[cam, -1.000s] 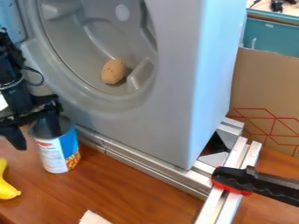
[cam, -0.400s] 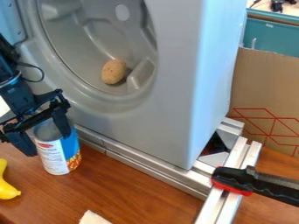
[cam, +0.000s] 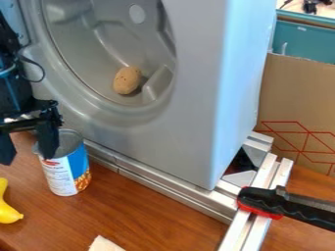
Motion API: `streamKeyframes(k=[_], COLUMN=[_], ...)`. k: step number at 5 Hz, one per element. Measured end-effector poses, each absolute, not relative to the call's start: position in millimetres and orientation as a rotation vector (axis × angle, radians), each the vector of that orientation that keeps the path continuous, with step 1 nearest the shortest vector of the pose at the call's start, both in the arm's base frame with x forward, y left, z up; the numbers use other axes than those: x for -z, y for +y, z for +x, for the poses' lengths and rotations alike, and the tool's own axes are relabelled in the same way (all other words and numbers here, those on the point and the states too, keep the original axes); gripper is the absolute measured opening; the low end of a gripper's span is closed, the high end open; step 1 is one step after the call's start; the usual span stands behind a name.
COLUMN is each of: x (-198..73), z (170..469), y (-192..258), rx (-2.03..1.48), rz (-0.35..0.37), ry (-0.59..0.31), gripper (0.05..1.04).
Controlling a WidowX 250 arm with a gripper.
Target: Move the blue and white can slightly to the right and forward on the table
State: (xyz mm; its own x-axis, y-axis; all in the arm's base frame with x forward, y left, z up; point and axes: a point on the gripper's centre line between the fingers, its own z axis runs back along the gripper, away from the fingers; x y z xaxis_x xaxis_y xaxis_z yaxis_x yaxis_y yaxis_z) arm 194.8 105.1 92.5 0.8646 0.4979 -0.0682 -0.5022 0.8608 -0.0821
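Open-topped metal can with blue-and-white label [cam: 62, 175]: upright on brown wooden tabletop [cam: 154, 211], long axis vertical, to lower right of black pincer [cam: 26, 144]. Pincer released, fingers spread; one overlaps can's rim, contact unclear. Yellow banana [cam: 8, 211] lower left of can; brown speckled ovoid [cam: 127, 80] upper right, inside grey moulded recess [cam: 82, 54].

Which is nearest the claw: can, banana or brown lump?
The upright can: one finger of the open claw is at its rim. The banana lies nearer the camera; the brown lump sits in the grey drum.
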Motion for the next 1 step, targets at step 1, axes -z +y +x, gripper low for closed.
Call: streamKeyframes(k=[1], x=[-106.2], z=[187.2], y=[101.0], rx=[-0.356], rz=[0.009], ry=[0.058], gripper=[0.999])
